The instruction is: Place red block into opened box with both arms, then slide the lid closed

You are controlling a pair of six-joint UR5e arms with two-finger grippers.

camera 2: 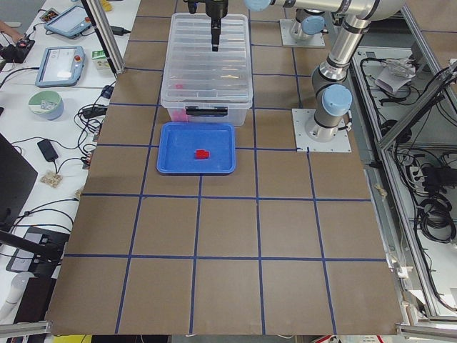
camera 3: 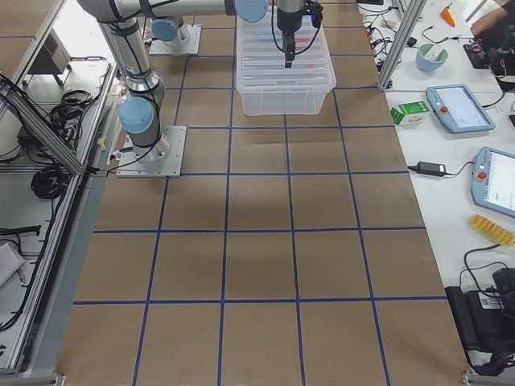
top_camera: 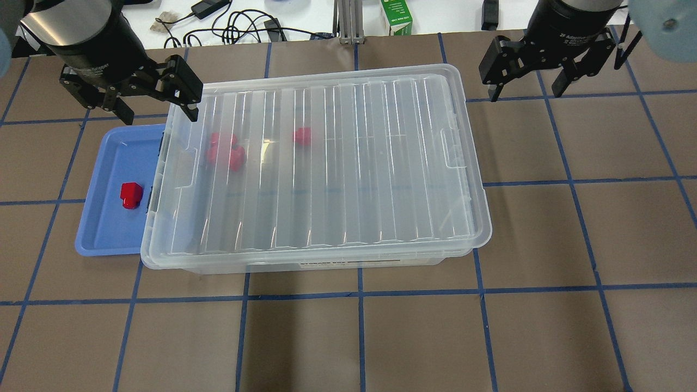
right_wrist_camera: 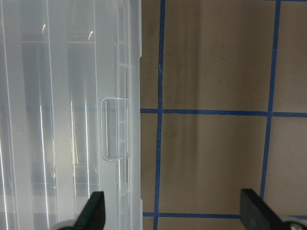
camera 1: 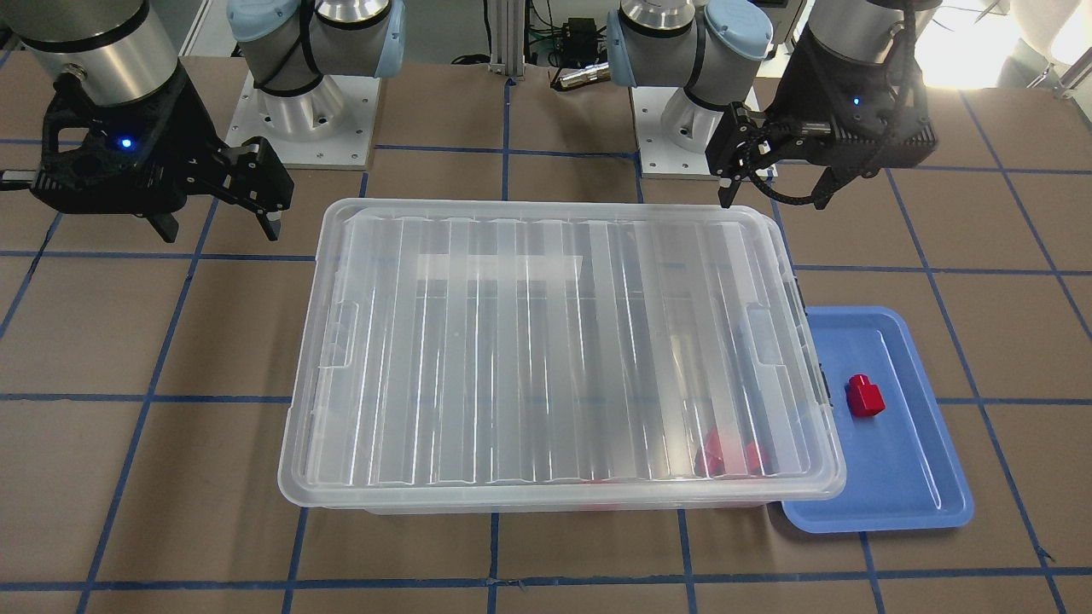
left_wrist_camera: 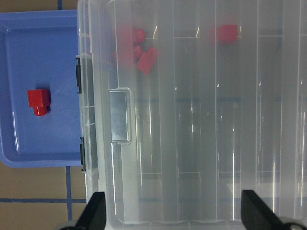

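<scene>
The clear box (top_camera: 381,260) stands mid-table with the ribbed lid (top_camera: 326,163) lying over the whole of it. Through the lid (camera 1: 554,341) several red blocks (top_camera: 226,152) show blurred inside. One red block (top_camera: 131,195) lies alone on the blue tray (top_camera: 103,228) at the box's left end, also seen as the red block (left_wrist_camera: 38,100) in the left wrist view. My left gripper (top_camera: 158,114) hangs open and empty above the box's far left corner. My right gripper (top_camera: 525,92) hangs open and empty past the box's far right corner, over the table.
The blue tray (camera 1: 904,477) butts against the box, partly under its rim. Both arm bases (camera 1: 311,111) are bolted on the near side of the box. A green carton (top_camera: 400,16) and cables lie past the far table edge. Brown mat with blue tape lines surrounds the box.
</scene>
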